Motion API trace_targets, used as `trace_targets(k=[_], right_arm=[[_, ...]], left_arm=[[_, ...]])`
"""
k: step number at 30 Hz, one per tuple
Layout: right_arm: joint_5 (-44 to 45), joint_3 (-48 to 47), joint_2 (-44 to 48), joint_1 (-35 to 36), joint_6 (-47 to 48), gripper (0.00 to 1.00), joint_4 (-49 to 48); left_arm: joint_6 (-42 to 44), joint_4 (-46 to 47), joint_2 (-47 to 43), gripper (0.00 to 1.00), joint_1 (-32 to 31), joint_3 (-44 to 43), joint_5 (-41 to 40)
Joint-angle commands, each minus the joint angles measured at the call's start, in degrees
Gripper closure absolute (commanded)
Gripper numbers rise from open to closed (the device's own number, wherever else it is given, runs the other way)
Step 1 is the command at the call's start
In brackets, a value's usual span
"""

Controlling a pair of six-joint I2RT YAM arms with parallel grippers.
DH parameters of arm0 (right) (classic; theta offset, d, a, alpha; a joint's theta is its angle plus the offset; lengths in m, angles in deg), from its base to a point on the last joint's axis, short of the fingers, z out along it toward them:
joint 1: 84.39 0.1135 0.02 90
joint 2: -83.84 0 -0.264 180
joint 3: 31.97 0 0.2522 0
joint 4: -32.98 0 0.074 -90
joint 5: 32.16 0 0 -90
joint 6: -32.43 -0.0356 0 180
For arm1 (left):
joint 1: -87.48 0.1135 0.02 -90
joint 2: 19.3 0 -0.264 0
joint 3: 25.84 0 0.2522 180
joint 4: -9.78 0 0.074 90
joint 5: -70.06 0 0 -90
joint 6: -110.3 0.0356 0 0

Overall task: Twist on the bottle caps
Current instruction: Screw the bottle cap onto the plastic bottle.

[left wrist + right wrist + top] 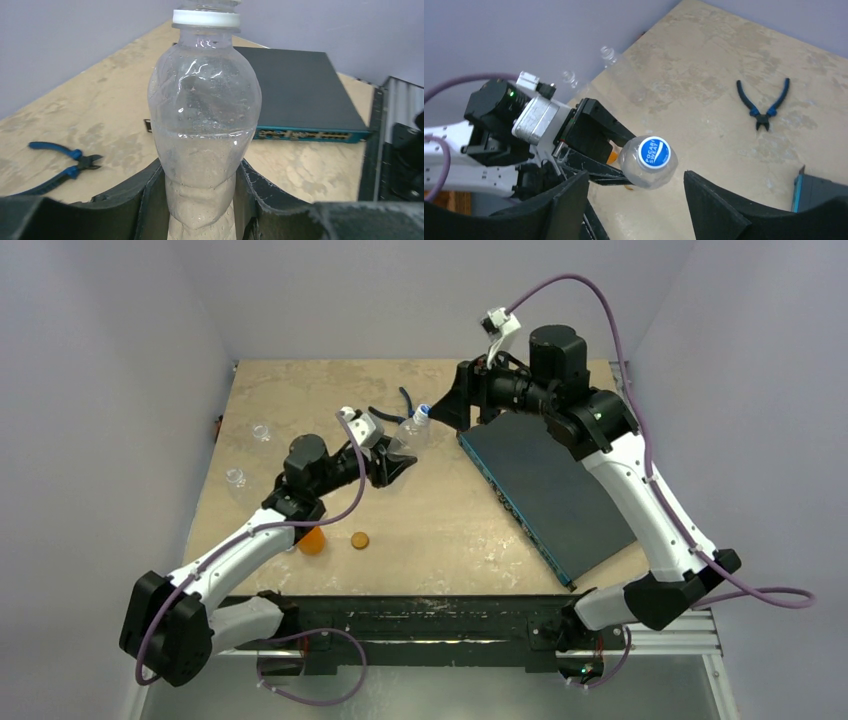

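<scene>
Bottle [205, 115], blue-capped, in left gripper [200, 172]

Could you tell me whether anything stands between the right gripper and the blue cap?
Nothing visible does. The open right gripper faces the blue cap directly, on the clear bottle that the left gripper holds; the pliers lie well aside.

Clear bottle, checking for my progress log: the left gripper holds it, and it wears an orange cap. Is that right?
Not quite. The left gripper does hold the clear bottle, but its cap is blue, not orange. The right wrist view shows this most plainly.
</scene>
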Motion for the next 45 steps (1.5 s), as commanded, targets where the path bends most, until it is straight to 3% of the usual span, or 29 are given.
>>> trace_targets(k=[1, 10, 28, 36, 45], right_arm=[[-14.61, 1.94, 0.8, 0.26, 8.51, 0.31, -2.57], [-17.42, 5.18, 2.17, 1.9, 12.46, 0.32, -1.12], [-11.11, 6.74, 1.5, 4.28, 14.19, 0.37, 1.62], [-11.72, 7.41, 0.54, 4.56, 14.1, 0.43, 1.93], [-11.1, 7.12, -0.38, 4.53, 12.86, 0.57, 1.43]], left_arm=[[-4.87, 0.42, -3.84, 1.0, 1.76, 2.61, 15.46], [-7.72, 0.01, -6.2, 1.0, 2.6, 4.55, 22.09], [-9.3, 1.31, -6.74, 1.0, 3.05, 4.94, 24.85], [-9.83, 2.19, -6.57, 1.0, 3.31, 4.97, 25.11], [-10.2, 2.7, -5.89, 1.0, 3.35, 5.02, 24.86]])
